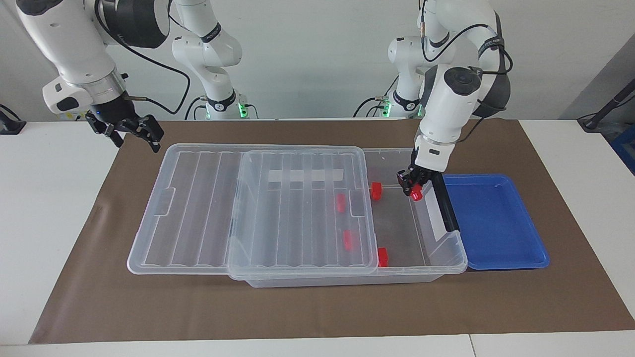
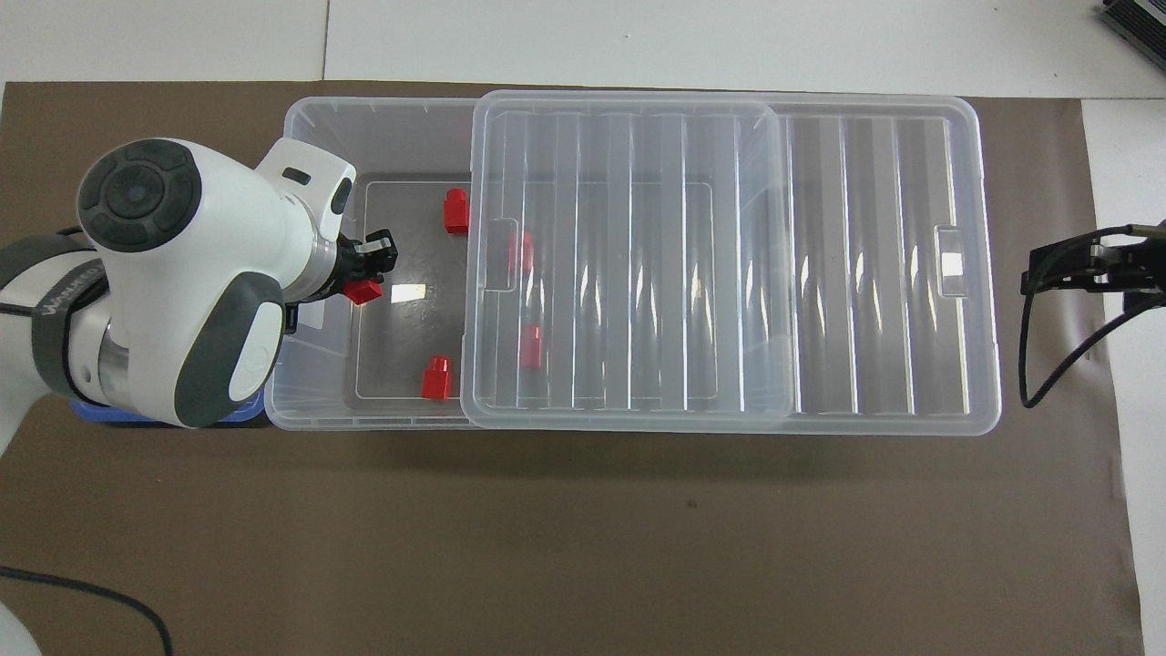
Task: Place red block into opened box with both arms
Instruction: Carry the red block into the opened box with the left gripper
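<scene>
the left hand (image 1: 412, 189) pinched a small bright red plastic block (image 1: 416, 195) over the open end of the large clear plastic box (image 1: 421, 163) — the right hand (image 1: 130, 133) waited spread, near the box's slid-back lid.

Five red blocks in all: one (image 1: 416, 195) pinched in the left claw (image 1: 412, 186), four lying in the box (image 1: 397, 161) at (image 1: 376, 190), (image 1: 341, 202), (image 1: 348, 239) and (image 1: 382, 257). One clear box, one ribbed lid (image 1: 297, 208) slid half off it, one blue tray (image 1: 496, 223), one brown mat (image 1: 317, 307) on the worktop. Two big white arms, two claws, the right claw (image 1: 130, 130) empty, and the arms' slimmer lower parts at the back
</scene>
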